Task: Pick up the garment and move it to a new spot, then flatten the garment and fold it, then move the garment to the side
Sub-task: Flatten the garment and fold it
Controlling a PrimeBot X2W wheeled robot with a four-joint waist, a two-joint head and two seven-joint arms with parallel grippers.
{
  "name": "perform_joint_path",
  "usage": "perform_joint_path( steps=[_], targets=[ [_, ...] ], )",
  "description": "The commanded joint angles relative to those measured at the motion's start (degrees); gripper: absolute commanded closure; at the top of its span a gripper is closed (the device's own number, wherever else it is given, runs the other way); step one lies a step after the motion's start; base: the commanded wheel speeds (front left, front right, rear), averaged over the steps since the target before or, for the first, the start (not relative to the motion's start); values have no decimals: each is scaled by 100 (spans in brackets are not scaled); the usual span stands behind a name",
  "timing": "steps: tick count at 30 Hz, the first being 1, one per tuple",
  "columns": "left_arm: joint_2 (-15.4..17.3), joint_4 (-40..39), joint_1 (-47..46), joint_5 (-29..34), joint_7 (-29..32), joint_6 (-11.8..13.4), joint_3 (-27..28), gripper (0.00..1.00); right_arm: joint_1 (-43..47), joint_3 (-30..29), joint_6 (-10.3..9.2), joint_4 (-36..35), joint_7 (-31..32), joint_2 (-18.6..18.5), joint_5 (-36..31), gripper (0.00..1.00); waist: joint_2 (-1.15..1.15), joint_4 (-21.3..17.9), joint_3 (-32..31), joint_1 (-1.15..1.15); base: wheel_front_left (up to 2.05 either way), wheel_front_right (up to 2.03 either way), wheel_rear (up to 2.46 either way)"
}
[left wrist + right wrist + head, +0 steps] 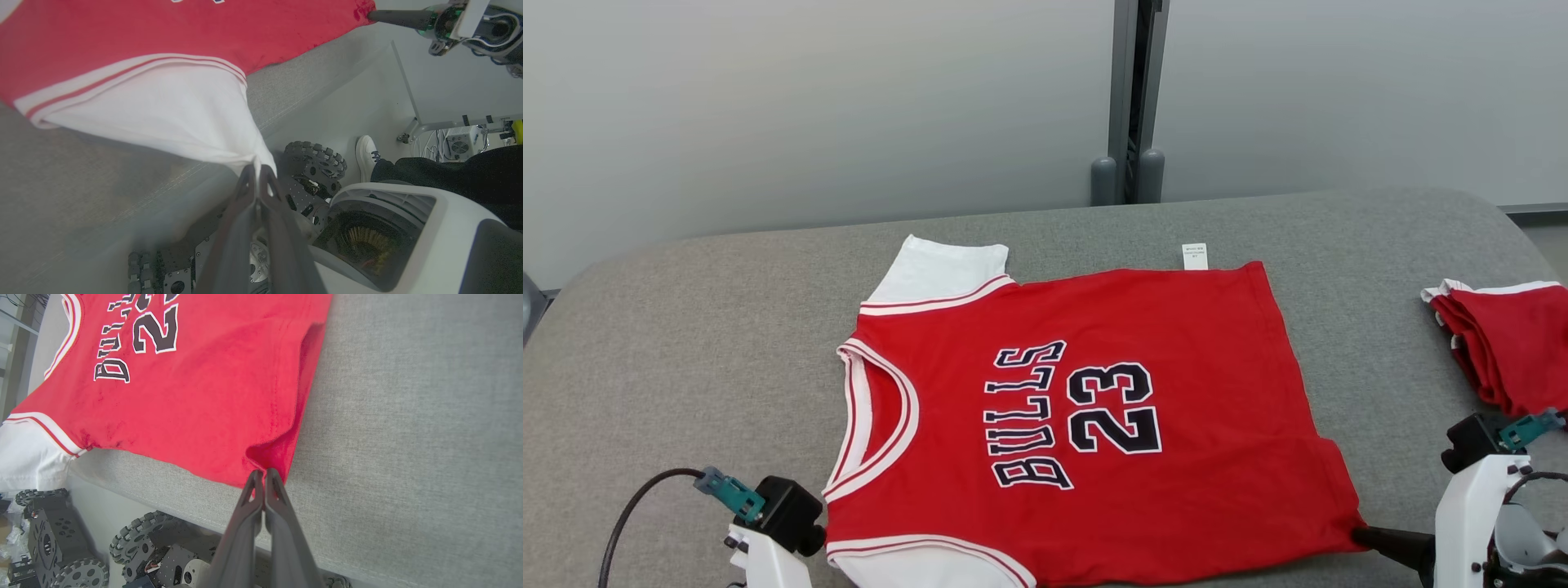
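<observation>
The left claw (pixel 257 171) is pinching the white sleeve (pixel 163 114) at its tips, the right claw (pixel 261 473) the hem corner (pixel 267 457), probably stretching the red jersey (pixel 1094 408) flat.

A grey fabric-covered table (pixel 408 416) spreads ahead of the right fingers (pixel 286 535) and off to their right. In the head view a folded red-and-white cloth pile (pixel 1507 343) lies on it, beyond those fingers and to their right, well apart from them. Far beyond stands a pale grey wall (pixel 809 106) split by a grey post (pixel 1131 90). Right of the left fingers (pixel 237 232), on the pale floor (pixel 457 90), are a person's white shoe (pixel 366 157) and dark trouser leg (pixel 449 175). Farther right are a metal frame leg (pixel 425 127) and a small white box with a fan grille (pixel 459 145).
</observation>
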Motion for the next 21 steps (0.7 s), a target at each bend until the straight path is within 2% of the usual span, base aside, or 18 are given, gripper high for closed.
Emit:
perform_joint_path(
  steps=[1,12,21],
  targets=[
    [-29,-14,67,-86,-46,27,59,100,64,-43,0,-12,-63,-41,61,100,0,5,30,0,0,0,0],
    [-371,262,-103,-962,-442,83,766,100,-52,-531,0,105,-350,139,525,100,0,-16,330,0,0,0,0],
    [-920,825,-397,-1246,-845,-46,1119,100,-294,-1047,0,347,-595,403,779,100,0,-38,671,0,0,0,0]
  ],
)
